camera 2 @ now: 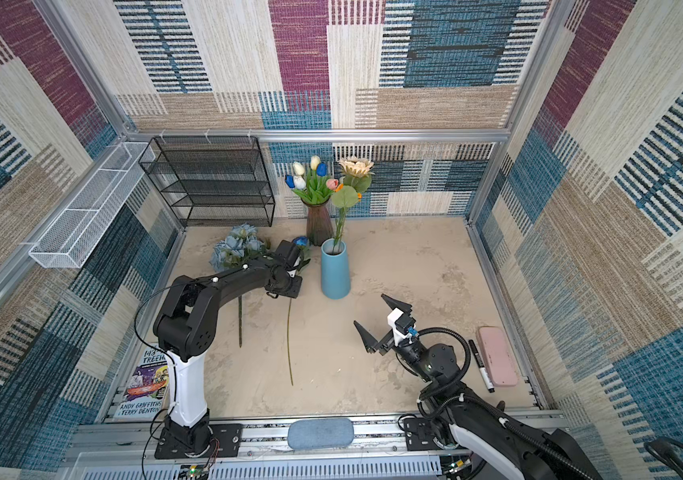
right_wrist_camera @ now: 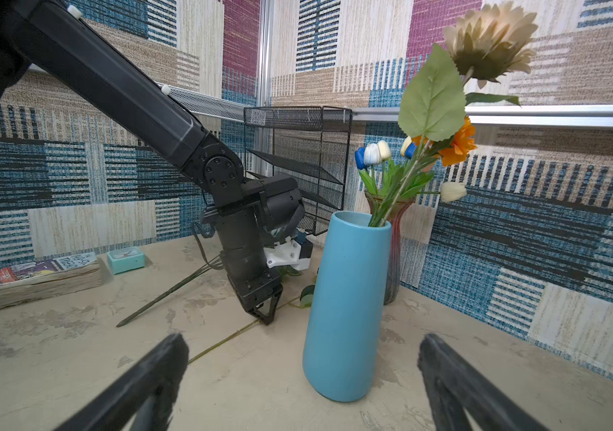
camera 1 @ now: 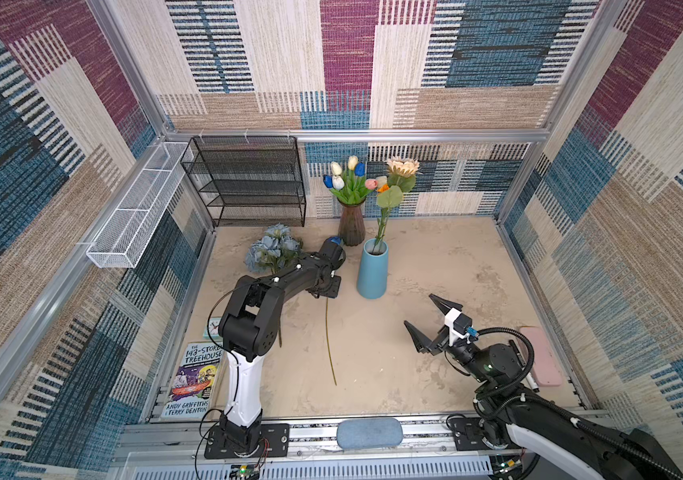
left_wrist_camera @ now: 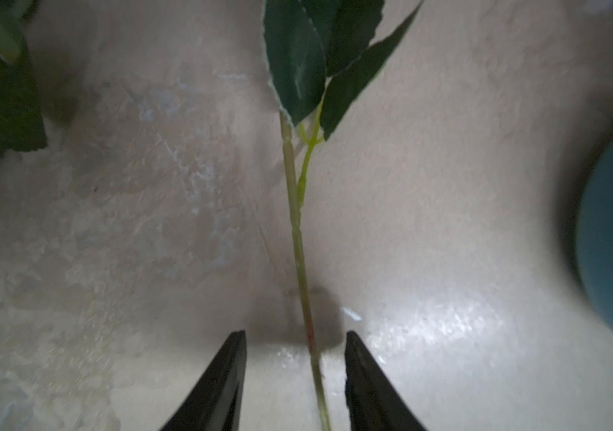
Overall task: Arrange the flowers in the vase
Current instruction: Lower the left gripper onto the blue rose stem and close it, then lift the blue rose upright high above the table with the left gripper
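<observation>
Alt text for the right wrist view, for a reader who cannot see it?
A tall light-blue ceramic vase holding a beige long-stemmed flower stands on the beige table, seen between the right pincer's wide-open fingers. Beside it the left pincer reaches down to a thin green stem lying on the table; a ribbed glass vase of tulips stands behind.

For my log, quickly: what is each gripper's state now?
Left gripper: open, astride the thin green flower stem, not gripping it.
Right gripper: wide open, holding nothing.
</observation>
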